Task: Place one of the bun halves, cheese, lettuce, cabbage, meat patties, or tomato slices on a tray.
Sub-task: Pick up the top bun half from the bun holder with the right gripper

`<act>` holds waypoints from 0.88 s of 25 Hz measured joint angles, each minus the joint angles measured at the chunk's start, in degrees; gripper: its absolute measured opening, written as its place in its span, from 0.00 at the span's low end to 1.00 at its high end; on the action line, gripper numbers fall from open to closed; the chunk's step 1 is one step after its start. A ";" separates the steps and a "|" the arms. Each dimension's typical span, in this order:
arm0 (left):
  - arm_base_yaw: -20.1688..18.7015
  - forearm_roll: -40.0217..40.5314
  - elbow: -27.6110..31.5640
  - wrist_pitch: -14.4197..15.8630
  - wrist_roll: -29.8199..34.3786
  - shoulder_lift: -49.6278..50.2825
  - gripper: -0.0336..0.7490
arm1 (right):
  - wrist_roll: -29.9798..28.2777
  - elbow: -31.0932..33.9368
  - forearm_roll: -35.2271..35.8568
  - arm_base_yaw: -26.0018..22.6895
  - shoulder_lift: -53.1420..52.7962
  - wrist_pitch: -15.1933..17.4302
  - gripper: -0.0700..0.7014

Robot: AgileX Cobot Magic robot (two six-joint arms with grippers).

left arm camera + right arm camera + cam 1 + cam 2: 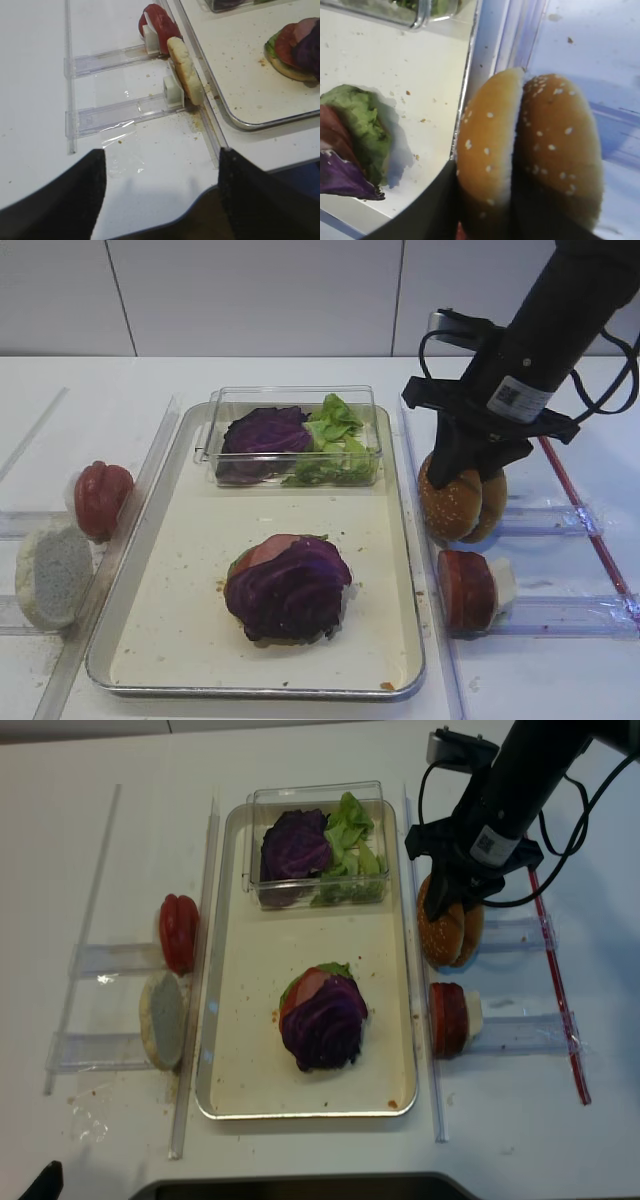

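Observation:
Two sesame-speckled bun halves stand on edge in a clear rack right of the tray [190,570]. My right gripper [465,480] comes down on them from above. In the right wrist view one dark finger presses the left side of the left bun half [487,145] and the other sits in the gap before the right bun half [557,145], so the jaws are shut on the left one. On the tray lies a stack topped with purple cabbage [290,585]. My left gripper [161,155] hangs open over bare table near the front left.
A clear box at the tray's far end holds cabbage [265,430] and lettuce [335,435]. The left racks hold red tomato slices [100,498] and a pale bun half [52,575]. Dark red slices [465,588] stand in the near right rack. A red rod [580,500] lies far right.

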 joint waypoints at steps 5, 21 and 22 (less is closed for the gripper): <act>0.00 0.00 0.00 0.00 0.00 0.00 0.60 | 0.00 0.00 -0.07 0.00 0.00 0.00 0.38; 0.00 0.00 0.00 0.00 0.00 0.00 0.60 | 0.00 0.00 0.40 0.00 0.00 0.00 0.34; 0.00 0.00 0.00 0.00 0.00 0.00 0.60 | 0.00 0.00 0.40 0.00 0.00 0.00 0.34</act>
